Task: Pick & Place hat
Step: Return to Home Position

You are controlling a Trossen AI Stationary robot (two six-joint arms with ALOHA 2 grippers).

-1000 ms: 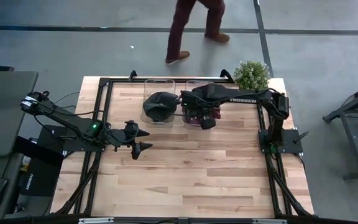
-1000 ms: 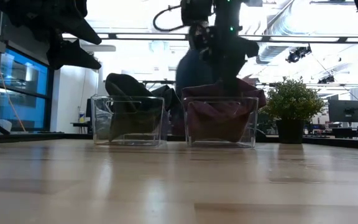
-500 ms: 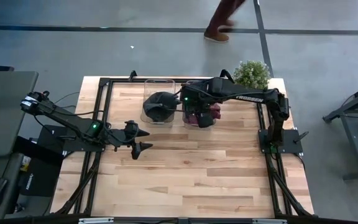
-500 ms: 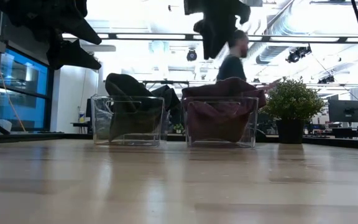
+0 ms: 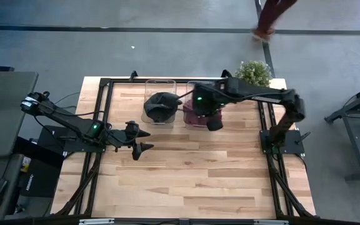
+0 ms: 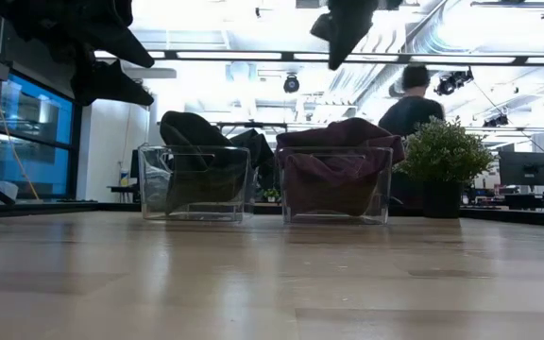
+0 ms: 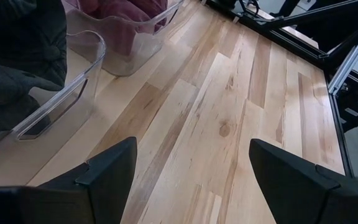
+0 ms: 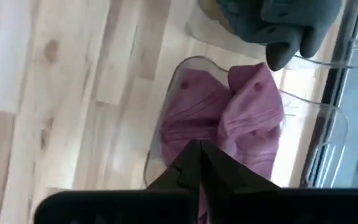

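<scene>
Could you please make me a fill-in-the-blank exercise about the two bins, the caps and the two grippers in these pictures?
1. The cap in the left bin is ___ in colour.
2. The caps in the right bin are ___ in colour.
3. The left gripper, off to the side of the bins, is ___.
4. The right gripper, high above the right bin, is ___.

Missing words: black; red; open; shut.

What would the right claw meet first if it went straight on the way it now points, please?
Probably the red caps heaped in the right transparent bin; the shut right claw aims down at them.
</scene>
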